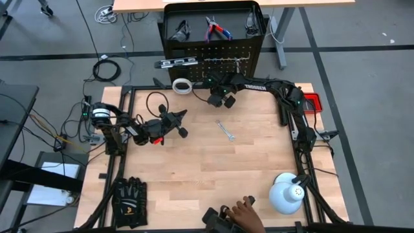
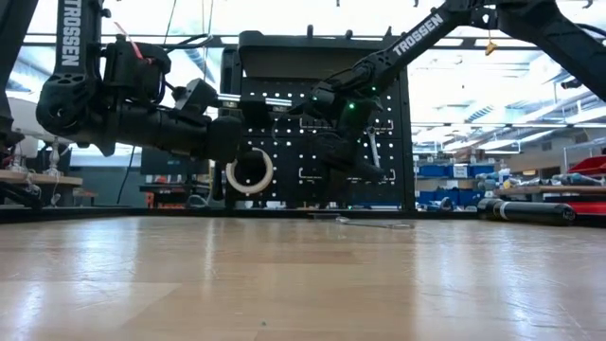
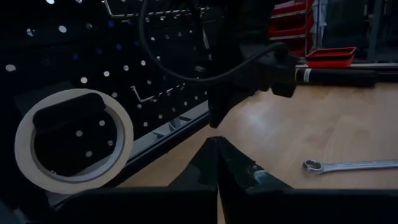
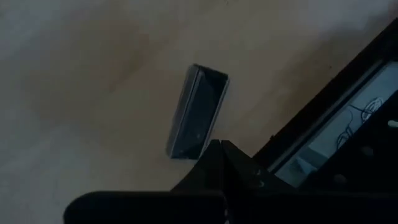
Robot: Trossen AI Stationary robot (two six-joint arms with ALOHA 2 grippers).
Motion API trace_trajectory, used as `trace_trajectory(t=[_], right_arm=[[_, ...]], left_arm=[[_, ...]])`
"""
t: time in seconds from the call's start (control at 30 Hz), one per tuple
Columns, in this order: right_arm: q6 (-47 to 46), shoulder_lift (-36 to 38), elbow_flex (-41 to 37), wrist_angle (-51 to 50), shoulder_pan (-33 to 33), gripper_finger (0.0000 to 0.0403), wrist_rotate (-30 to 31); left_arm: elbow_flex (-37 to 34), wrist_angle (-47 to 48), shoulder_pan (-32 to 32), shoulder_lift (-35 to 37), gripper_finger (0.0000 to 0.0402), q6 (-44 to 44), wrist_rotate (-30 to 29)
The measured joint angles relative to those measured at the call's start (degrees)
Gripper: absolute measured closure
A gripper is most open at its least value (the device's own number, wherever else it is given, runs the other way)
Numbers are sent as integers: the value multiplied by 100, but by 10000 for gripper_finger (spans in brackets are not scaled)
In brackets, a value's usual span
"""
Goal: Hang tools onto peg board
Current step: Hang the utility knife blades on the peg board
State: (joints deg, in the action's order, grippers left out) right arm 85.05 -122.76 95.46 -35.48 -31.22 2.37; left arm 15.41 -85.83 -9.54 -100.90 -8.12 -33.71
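Nearby, perforated black peg board (image 1: 223,58), round white tape roll (image 1: 182,85) (both pincers closed, empty).

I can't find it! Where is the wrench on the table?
In the high view the silver wrench lies flat mid-table, right of the left gripper and in front of the peg board.

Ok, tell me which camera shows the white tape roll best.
The left wrist view: the white tape roll is close and whole there, hanging against the peg board. The high view shows it small and from above; the low view shows it partly behind an arm; the right wrist view misses it.
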Motion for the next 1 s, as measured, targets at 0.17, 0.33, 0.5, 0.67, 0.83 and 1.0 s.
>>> trace_trajectory(t=[0.17, 0.33, 0.5, 0.67, 0.83, 1.0], right_arm=[[48, -65, 4, 89, -15, 400, 10], [345, -267, 2, 177, 7, 400, 406], [318, -269, 15, 203, 7, 400, 368], [201, -275, -5, 293, -29, 400, 104], [5, -275, -98, 153, -33, 400, -85], [-97, -271, -179, 12, 49, 400, -81]], left_arm=[[11, -1, 0, 0, 402, 0, -1], [12, 55, 0, -1, 402, 12, 21], [12, 57, 0, -2, 402, 11, 32], [12, 36, 0, -2, 402, 6, 34], [12, 53, 0, -2, 402, -11, 37], [12, 62, 0, -2, 402, -20, 37]])
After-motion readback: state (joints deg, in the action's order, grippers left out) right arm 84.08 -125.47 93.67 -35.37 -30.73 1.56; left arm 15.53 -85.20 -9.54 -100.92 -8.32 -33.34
